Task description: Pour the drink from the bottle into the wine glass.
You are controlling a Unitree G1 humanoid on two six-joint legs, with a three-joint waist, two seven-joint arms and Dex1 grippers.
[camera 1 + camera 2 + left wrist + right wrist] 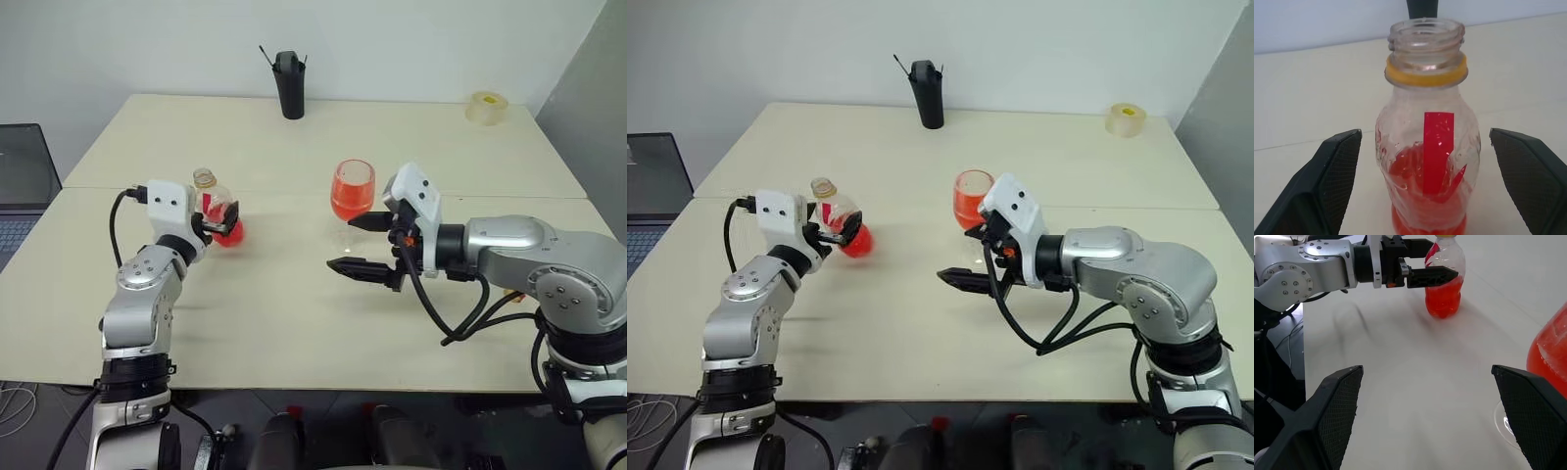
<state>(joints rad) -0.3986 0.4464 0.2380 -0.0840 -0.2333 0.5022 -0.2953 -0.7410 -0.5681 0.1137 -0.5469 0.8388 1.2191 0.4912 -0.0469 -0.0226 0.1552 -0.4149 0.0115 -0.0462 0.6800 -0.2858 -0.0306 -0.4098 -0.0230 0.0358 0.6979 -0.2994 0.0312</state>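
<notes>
On the pale counter (294,323) the wine glass (353,191), about half full of red drink (352,201), stands just past the released right gripper (361,245), while the uncapped bottle (217,211) stands upright between the left gripper (221,220)'s spread, non-touching fingers.

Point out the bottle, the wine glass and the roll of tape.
bottle (1426,161), left wrist view, on its red label strip.
wine glass (353,189), left eye view, on the red-filled bowl.
roll of tape (487,108), left eye view, on its side.
</notes>
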